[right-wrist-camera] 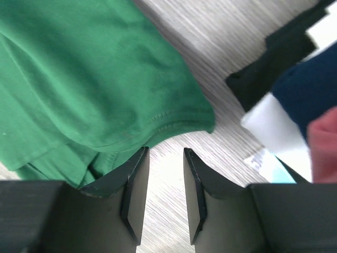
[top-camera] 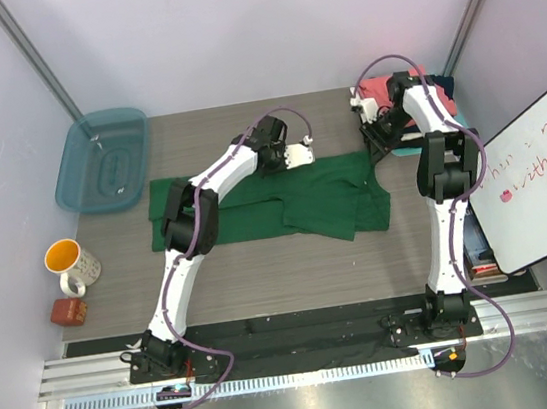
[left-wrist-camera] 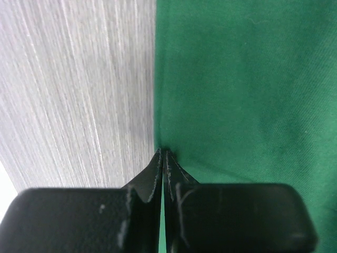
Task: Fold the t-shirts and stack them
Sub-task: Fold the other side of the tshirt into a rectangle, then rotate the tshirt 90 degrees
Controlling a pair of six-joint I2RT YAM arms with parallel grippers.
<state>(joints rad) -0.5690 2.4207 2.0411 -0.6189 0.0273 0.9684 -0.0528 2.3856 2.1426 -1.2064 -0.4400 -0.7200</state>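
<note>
A dark green t-shirt (top-camera: 283, 203) lies folded in half lengthwise across the middle of the table. My left gripper (top-camera: 304, 150) sits at the shirt's far edge, shut on the hem (left-wrist-camera: 164, 153), with a sliver of green cloth between the jaws. My right gripper (right-wrist-camera: 165, 153) hovers open just off the shirt's far right corner (right-wrist-camera: 174, 118), with only bare table between its fingers. Beside it is a stack of folded t-shirts (top-camera: 442, 102): black (right-wrist-camera: 284, 47), navy (right-wrist-camera: 310, 89), white (right-wrist-camera: 268, 121) and coral-pink (right-wrist-camera: 324, 147).
A translucent teal tub (top-camera: 104, 161) stands at the back left. A mug (top-camera: 67, 260) and a small brown block (top-camera: 68, 311) sit at the left edge. A whiteboard (top-camera: 538, 180) leans along the right side.
</note>
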